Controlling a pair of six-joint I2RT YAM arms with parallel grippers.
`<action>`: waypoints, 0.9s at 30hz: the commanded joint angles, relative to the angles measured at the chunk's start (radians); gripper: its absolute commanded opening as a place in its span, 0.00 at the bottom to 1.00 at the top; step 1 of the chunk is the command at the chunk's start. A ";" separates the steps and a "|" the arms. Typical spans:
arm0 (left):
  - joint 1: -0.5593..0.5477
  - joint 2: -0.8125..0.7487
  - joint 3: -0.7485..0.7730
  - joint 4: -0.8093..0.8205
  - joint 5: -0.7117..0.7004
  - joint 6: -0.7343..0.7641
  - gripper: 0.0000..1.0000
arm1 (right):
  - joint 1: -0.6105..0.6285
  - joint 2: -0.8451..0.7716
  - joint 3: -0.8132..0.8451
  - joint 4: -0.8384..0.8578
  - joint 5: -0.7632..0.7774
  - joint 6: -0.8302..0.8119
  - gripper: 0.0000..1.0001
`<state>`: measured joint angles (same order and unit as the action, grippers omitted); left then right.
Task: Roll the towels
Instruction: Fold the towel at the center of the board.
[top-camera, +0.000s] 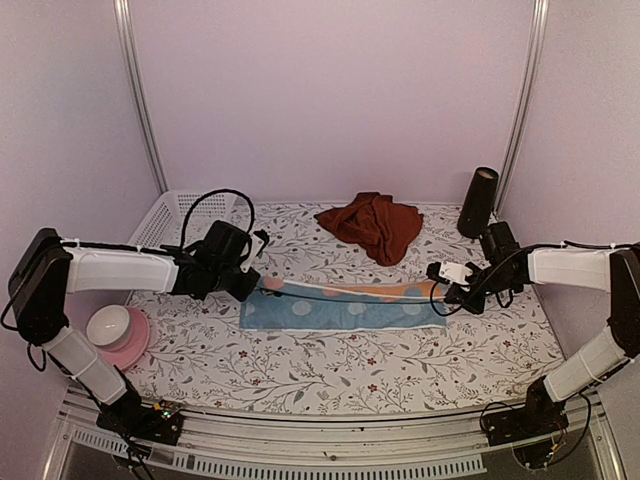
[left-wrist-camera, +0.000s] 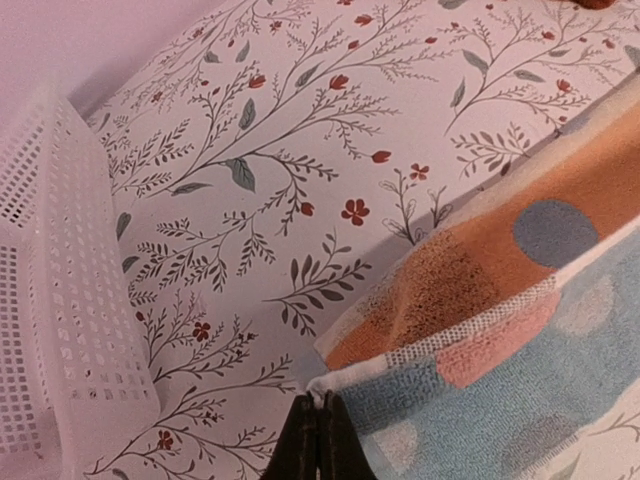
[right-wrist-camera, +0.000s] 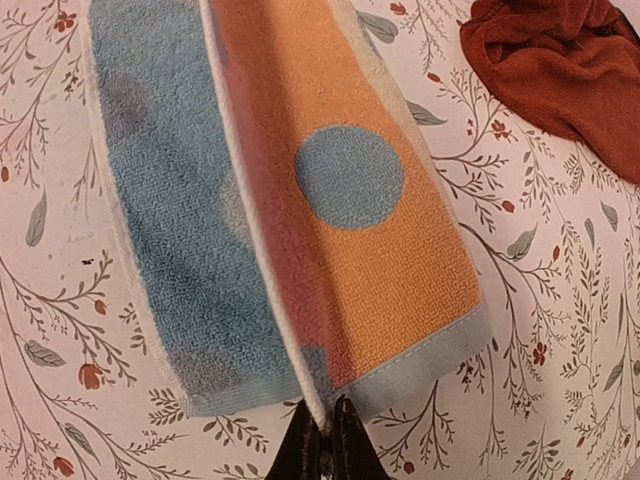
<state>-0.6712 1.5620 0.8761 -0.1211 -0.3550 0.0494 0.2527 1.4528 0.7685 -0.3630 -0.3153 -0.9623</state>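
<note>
Maroon towel (right-wrist-camera: 560, 70): cut off by the right wrist view's right edge.
Basket (left-wrist-camera: 50, 300): cropped by the left wrist view's left edge.
Dotted towel (top-camera: 340, 310): pinched edges hidden inside left pincer (left-wrist-camera: 318, 440) and right pincer (right-wrist-camera: 327, 440).

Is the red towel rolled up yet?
No. The red towel lies in a loose, crumpled heap with uneven folds, not a roll.

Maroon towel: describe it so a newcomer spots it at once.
On the floral table, look to the far edge, left of the black tapered object. The maroon towel lies crumpled there, plain, unlike the spotted pastel towel stretched out in front.
</note>
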 joint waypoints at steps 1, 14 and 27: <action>-0.025 -0.003 0.013 -0.081 -0.036 -0.020 0.00 | 0.029 0.019 -0.018 -0.025 0.051 0.003 0.02; -0.061 -0.006 -0.014 -0.133 -0.057 -0.042 0.00 | 0.066 0.011 -0.072 -0.030 0.122 -0.014 0.02; -0.126 -0.015 -0.023 -0.225 -0.133 -0.092 0.00 | 0.097 -0.028 -0.104 -0.004 0.158 -0.011 0.02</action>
<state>-0.7765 1.5707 0.8696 -0.2970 -0.4374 -0.0105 0.3374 1.4582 0.6750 -0.3729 -0.1879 -0.9703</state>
